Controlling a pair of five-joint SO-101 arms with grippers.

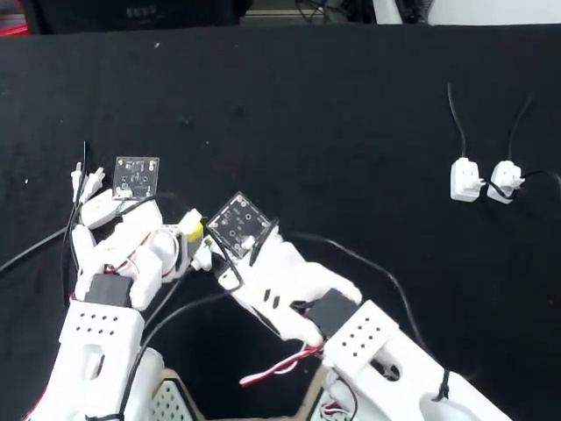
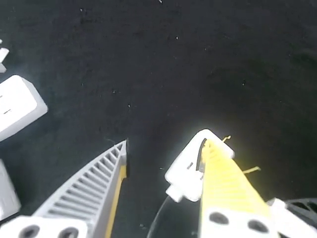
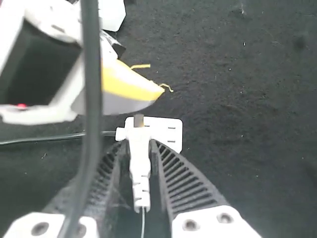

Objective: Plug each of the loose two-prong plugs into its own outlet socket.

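Plug [image 3: 140, 166] lengthwise between right jaws, tip at socket [image 3: 166, 133]

Wide-spread hand [image 2: 164, 141] above black cloth [image 2: 198, 59], white corded block [image 2: 185, 173] against its yellow finger [image 2: 225, 183].

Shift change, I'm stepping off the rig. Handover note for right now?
Right gripper: shut on a white plug, its head against a white socket block; seating unclear.
Left gripper: open, yellow finger beside that block.
Two white cabled pieces lie at the black table's far right; mated or not, cannot tell.
Done: nothing confirmed. Left: seat this plug, check those two.
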